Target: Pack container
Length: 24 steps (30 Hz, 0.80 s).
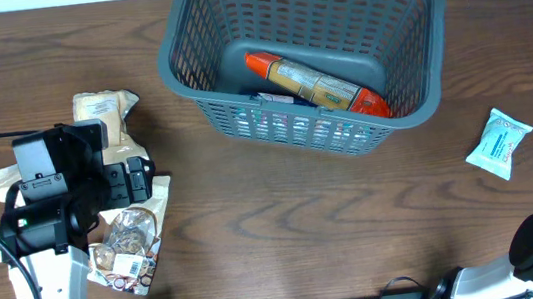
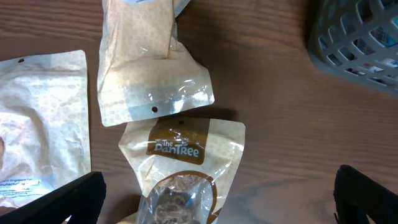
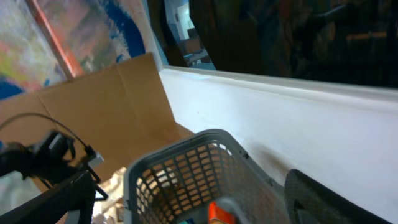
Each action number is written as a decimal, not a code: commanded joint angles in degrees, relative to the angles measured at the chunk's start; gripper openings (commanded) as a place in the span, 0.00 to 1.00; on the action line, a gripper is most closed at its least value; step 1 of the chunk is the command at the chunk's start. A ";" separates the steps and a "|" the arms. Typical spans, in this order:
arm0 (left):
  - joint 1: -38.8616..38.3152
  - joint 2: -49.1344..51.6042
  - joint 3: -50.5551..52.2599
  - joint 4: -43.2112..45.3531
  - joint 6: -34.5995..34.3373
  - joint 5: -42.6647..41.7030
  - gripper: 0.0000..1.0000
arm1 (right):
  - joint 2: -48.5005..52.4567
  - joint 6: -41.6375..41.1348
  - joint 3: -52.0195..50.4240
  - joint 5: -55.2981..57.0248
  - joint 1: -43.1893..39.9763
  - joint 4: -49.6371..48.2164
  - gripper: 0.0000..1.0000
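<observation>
The container (image 1: 294,126), a dark grey lattice basket, stands at the back centre of the table. Inside it lies a long packet with orange ends (image 1: 314,84). My left gripper (image 1: 137,180) hangs open over a heap of food pouches at the left. In the left wrist view its fingers straddle a brown-labelled pouch with a clear window (image 2: 183,162), apart from it. My right gripper (image 3: 193,208) is open, with nothing between its fingers. It looks sideways over the container (image 3: 180,180), where the orange-ended packet (image 3: 217,214) shows.
A tan pouch (image 2: 149,68) lies just beyond the brown-labelled one, and a pale pouch (image 2: 37,124) lies to its left. A small white and blue packet (image 1: 498,143) rests at the right of the table. The container's corner (image 2: 357,43) shows in the left wrist view.
</observation>
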<state>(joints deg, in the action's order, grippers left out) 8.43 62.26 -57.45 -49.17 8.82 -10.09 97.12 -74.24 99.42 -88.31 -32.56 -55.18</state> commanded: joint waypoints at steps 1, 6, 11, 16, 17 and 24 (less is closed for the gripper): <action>0.24 -0.04 -0.20 -0.26 -0.55 0.07 0.99 | -0.04 -3.76 0.76 5.22 -0.55 2.23 0.79; 0.24 -0.04 -0.20 -0.44 -0.55 0.07 0.99 | -0.04 -4.48 0.76 16.04 -1.36 20.65 0.79; 0.24 -0.04 -0.20 -0.66 -0.55 0.07 0.99 | -0.07 0.72 0.76 27.89 -1.33 43.25 0.79; 0.24 -0.04 -0.20 -1.20 -0.55 0.07 0.99 | -0.26 12.07 0.76 42.75 -0.42 67.76 0.89; 0.24 -0.04 -0.20 -1.31 -0.55 0.07 0.99 | -0.26 15.13 0.76 45.59 -0.11 72.39 0.91; 0.24 -0.04 -0.20 -1.33 -0.52 0.09 0.99 | -0.26 33.38 0.76 62.58 1.86 95.82 0.97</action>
<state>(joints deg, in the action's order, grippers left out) 8.47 62.26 -57.45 -50.46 8.80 -10.09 97.12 -52.47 99.63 -36.42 -31.66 37.85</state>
